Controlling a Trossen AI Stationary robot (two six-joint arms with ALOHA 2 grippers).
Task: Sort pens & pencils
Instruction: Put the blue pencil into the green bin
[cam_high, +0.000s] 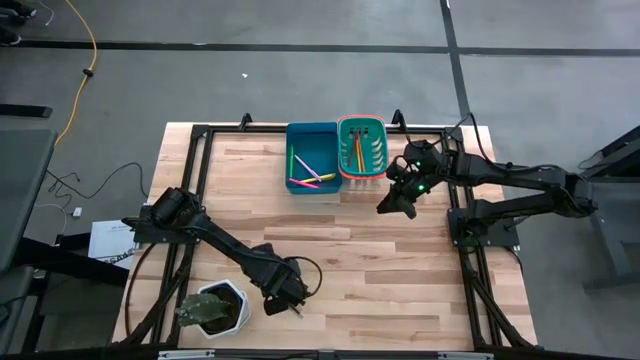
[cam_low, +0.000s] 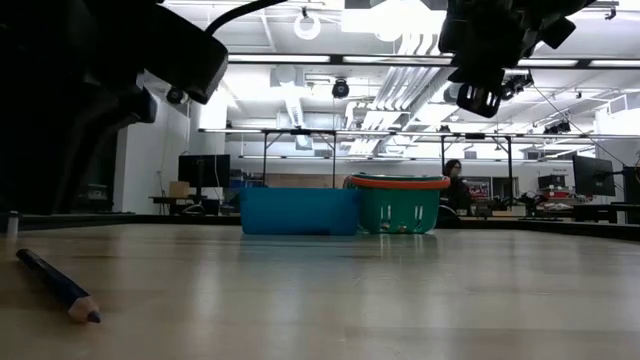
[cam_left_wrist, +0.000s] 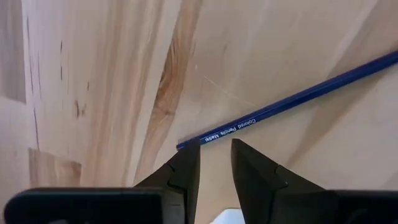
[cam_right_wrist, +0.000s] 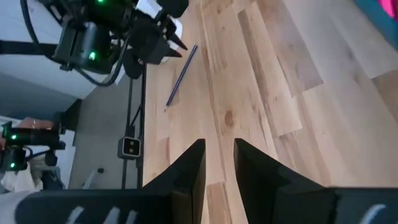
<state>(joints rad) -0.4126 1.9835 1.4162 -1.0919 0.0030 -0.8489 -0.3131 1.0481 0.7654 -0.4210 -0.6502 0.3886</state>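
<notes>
A wooden table (cam_high: 400, 270) seen from above, with two dark robot arms, two bins, one plant pot and a scattering of pens and pencils.

One dark blue pencil (cam_left_wrist: 292, 103) lies alone on the bare wood near the table's front edge, close to the left arm. It is thin and straight, with white lettering along its barrel; in the low view (cam_low: 58, 285) its sharpened tip shows pale wood and a dark point.

The two bins stand side by side, touching, at the far edge. The blue bin (cam_high: 296, 160) holds several sticks (cam_high: 312, 178), pink, yellow and green; the exact count cannot be told. The green bin (cam_high: 375, 140), with an orange rim, holds a few sticks (cam_high: 356, 152), orange and yellow among them.

The left gripper (cam_left_wrist: 215, 165) hangs just above the blue pencil's blunt end, fingers a little apart, grasping nothing. The right gripper (cam_right_wrist: 219, 163) hovers in the air just beside the green bin, fingers likewise slightly parted and empty.

One white pot (cam_high: 222, 310) with a green plant sits at the front left corner.
</notes>
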